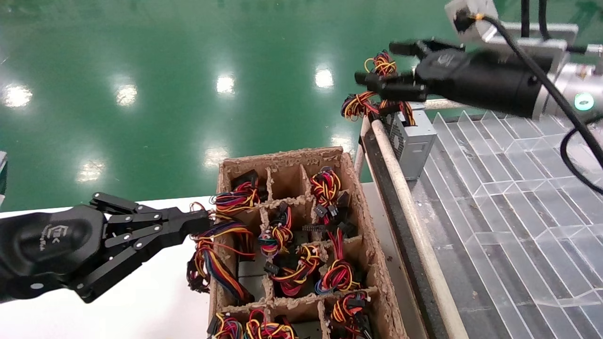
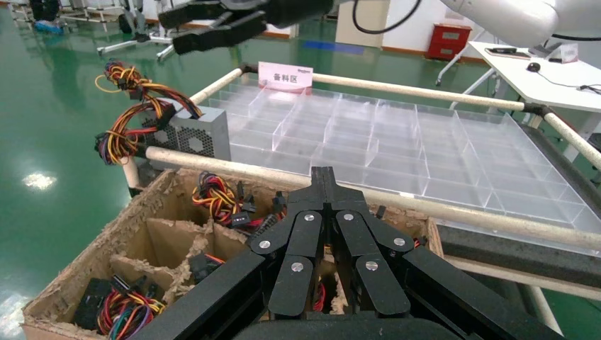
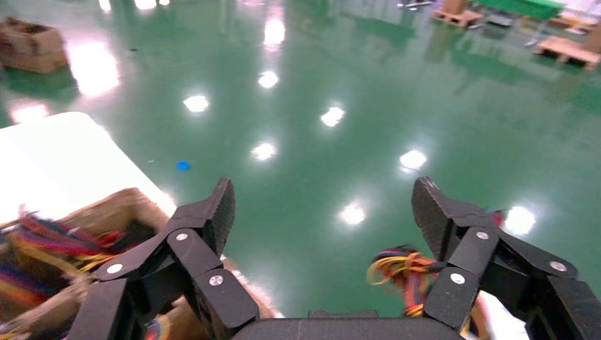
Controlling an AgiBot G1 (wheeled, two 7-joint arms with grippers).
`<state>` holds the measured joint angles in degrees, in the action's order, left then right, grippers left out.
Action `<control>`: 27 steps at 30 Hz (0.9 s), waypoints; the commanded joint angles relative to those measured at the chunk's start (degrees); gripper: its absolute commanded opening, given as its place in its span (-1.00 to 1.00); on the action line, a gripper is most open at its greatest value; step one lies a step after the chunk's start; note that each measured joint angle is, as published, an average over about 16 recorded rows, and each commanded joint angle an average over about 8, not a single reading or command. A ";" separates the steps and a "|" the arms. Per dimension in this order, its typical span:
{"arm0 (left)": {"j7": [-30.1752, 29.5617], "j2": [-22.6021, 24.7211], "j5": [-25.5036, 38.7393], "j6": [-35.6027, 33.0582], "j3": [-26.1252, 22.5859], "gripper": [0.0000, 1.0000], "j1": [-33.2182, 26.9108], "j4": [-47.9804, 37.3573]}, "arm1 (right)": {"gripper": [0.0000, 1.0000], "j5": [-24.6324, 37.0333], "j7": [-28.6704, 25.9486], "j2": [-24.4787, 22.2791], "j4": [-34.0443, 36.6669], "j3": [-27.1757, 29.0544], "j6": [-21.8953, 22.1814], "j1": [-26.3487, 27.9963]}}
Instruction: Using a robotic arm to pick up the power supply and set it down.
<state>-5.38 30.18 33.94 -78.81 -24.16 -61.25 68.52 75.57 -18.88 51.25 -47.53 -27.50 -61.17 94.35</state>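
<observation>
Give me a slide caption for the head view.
Open right gripper above the power supply on the tray; left gripper shut.

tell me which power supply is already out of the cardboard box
The power supply standing at the corner of the clear divider tray, below the open right gripper; the others sit in the cardboard box.

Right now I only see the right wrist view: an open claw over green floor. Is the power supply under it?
Observer: Yes, the power supply stands on the corner of the clear tray, and the right claw hovers above it.
Operator: Where are its wires?
Observer: The wire bundle hangs outward past the rail.
Operator: And the left claw?
Observer: The left claw is shut, beside the cardboard box.
</observation>
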 commanded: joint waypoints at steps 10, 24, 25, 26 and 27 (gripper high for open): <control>0.00 0.00 0.00 0.00 0.00 1.00 0.00 0.00 | 1.00 -8.02 1.94 -3.86 -6.20 2.73 -5.84 -7.80; 0.00 0.00 0.00 0.00 0.00 1.00 0.00 0.00 | 1.00 -18.28 4.41 -8.81 -14.13 6.22 -13.30 -17.79; 0.00 0.00 0.00 0.00 0.00 1.00 0.00 0.00 | 1.00 -19.02 4.59 -9.16 -14.70 6.48 -13.84 -18.50; 0.00 0.00 0.00 0.00 0.00 1.00 0.00 0.00 | 1.00 -19.72 4.76 -9.50 -15.24 6.71 -14.35 -19.19; 0.00 0.00 0.00 0.00 0.00 1.00 0.00 0.00 | 1.00 -20.46 4.94 -9.85 -15.81 6.96 -14.89 -19.90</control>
<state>-5.38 30.18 33.94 -78.81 -24.16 -61.25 68.52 55.13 -13.95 41.41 -63.32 -20.54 -76.03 74.48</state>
